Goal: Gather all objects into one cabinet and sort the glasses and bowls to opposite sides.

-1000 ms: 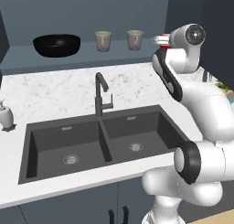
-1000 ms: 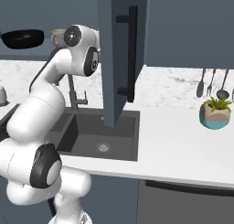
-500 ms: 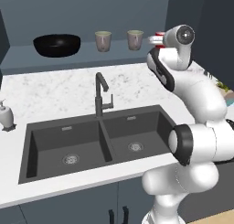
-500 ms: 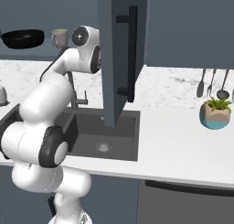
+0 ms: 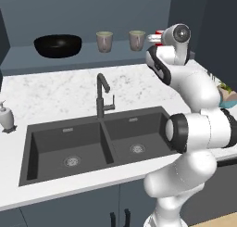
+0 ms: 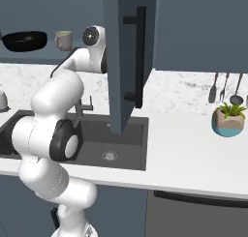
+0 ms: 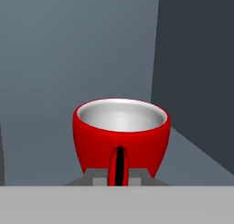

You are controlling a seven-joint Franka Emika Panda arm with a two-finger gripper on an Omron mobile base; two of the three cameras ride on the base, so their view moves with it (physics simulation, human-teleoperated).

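While pinching the red cup [image 7: 121,131], end effector [image 7: 119,173] over slate-blue cabinet shelf [image 5: 83,54], marble counter [image 5: 60,94] below.

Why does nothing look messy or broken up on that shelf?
Nothing stands out. The black bowl and two tan cups stand upright on the shelf, and the gripper holds the red cup level, nothing spilled.

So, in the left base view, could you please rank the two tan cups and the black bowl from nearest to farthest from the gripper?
Measured from the gripper, shut on the red cup:
1. Right tan cup, just beside it on the shelf.
2. Left tan cup, mid-shelf.
3. Black bowl, at the shelf's far left.
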